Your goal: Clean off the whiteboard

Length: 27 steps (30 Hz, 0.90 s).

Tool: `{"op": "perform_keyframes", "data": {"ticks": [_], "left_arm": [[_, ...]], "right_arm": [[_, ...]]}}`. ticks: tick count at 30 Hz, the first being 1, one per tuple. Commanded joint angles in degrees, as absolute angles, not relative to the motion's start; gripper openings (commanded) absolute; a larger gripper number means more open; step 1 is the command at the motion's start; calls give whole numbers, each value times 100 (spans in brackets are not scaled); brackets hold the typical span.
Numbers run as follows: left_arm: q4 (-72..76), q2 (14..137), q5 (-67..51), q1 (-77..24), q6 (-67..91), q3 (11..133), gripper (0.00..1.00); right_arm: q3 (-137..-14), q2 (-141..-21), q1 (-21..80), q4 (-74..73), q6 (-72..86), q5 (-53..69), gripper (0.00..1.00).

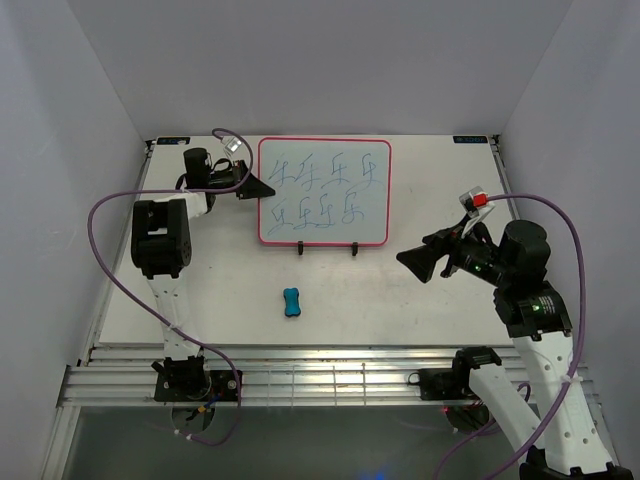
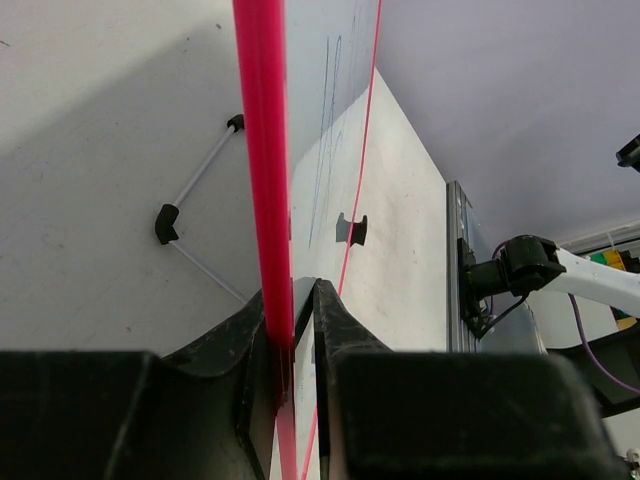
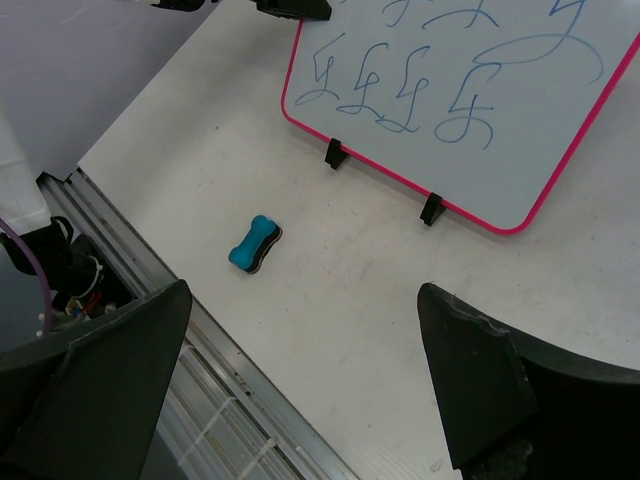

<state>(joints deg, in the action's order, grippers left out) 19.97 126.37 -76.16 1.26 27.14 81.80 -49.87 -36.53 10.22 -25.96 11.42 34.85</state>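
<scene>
My left gripper (image 2: 292, 305) pinched the pink-red left frame of the whiteboard (image 1: 325, 195), which was propped at the back of the white worktop (image 1: 420, 310) and bore two rows of blue-green scribbles. My right gripper (image 1: 415, 260) hung spread wide, with pale walls (image 1: 80, 120) around.

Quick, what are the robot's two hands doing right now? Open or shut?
Left gripper: shut on the whiteboard, at its edge.
Right gripper: open, holding nothing.
</scene>
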Motion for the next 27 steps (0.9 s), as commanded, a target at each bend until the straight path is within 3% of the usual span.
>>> {"op": "perform_keyframes", "data": {"ticks": [1, 8, 21, 27], "left_arm": [[2372, 12692, -7454, 88, 2514, 8087, 0], [3171, 12121, -7023, 88, 2601, 7595, 0], [6518, 11698, -6829, 88, 4964, 7269, 0], [6785, 11654, -6759, 97, 5265, 7312, 0]], "right_arm": [[-4940, -3700, 1046, -2329, 1081, 3595, 100], [-4834, -3744, 1037, -2154, 1160, 3744, 100], [-4860, -3718, 1037, -2127, 1169, 3665, 100], [-4772, -3753, 1046, -2153, 1116, 3621, 100]]}}
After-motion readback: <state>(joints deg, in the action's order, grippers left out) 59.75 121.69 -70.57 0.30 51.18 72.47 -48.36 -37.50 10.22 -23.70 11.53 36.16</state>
